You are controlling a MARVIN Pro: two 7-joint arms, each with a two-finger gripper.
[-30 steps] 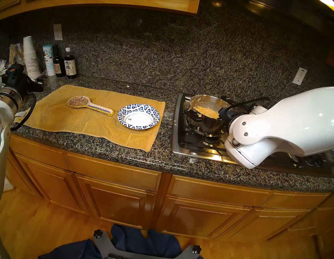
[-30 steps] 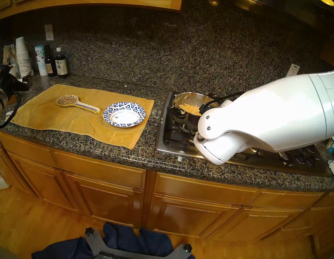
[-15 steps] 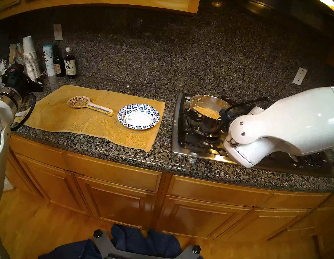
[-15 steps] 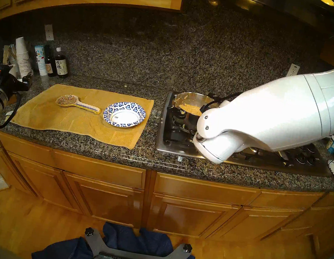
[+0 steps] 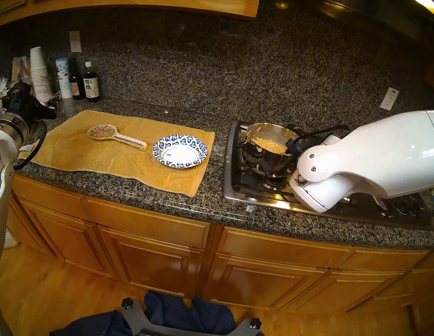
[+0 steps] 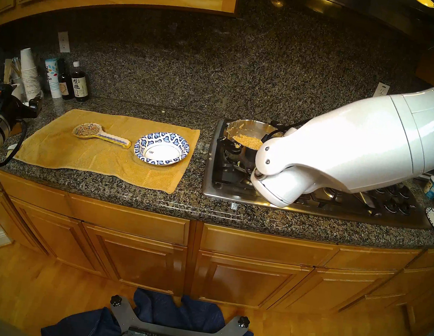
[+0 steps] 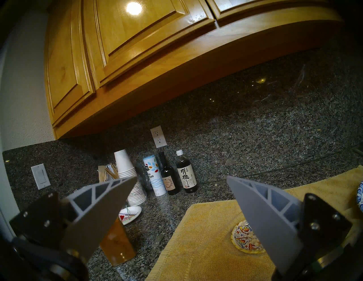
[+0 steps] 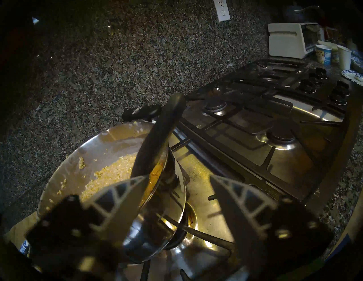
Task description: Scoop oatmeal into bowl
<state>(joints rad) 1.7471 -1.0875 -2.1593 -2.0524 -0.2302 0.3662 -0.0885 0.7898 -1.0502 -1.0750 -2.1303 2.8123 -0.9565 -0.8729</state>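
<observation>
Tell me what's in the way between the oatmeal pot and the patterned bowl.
Nothing visible. The oatmeal sits in the steel pot on the stove; the bowl lies left of it on the yellow towel. Between them are only bare counter and the pot's own black side handle.

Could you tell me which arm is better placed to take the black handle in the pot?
Right: the right gripper is at the pot, beside the handle. The left gripper is far off, near the cups.
</observation>
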